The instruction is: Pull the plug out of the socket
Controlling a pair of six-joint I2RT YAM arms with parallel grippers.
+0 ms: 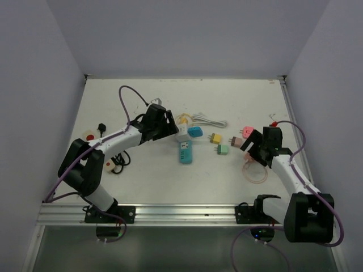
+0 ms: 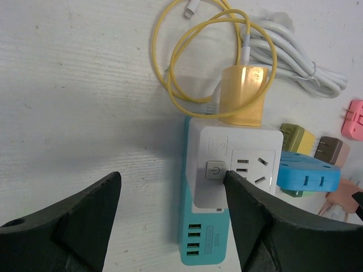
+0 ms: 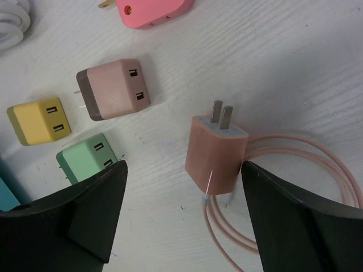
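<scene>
White tabletop point(image 1: 170, 181) carries a teal-and-white plastic power socket point(image 2: 227, 170), yellow cube plug point(image 2: 243, 93) seated. Left gripper point(image 2: 170, 187) stands wide over it, probably to brace; right gripper point(image 3: 184, 175) gapes around the unplugged pink cube plug point(image 3: 215, 153).

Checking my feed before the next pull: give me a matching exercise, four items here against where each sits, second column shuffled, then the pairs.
1. yellow charger
2. pink charger
3. blue adapter
4. white cable

A. loose on the table, prongs bare
B. bundled beyond the white socket block
C. seated in the block's end
D. plugged into the block's side

Pairs: 1-C, 2-A, 3-D, 4-B
</scene>
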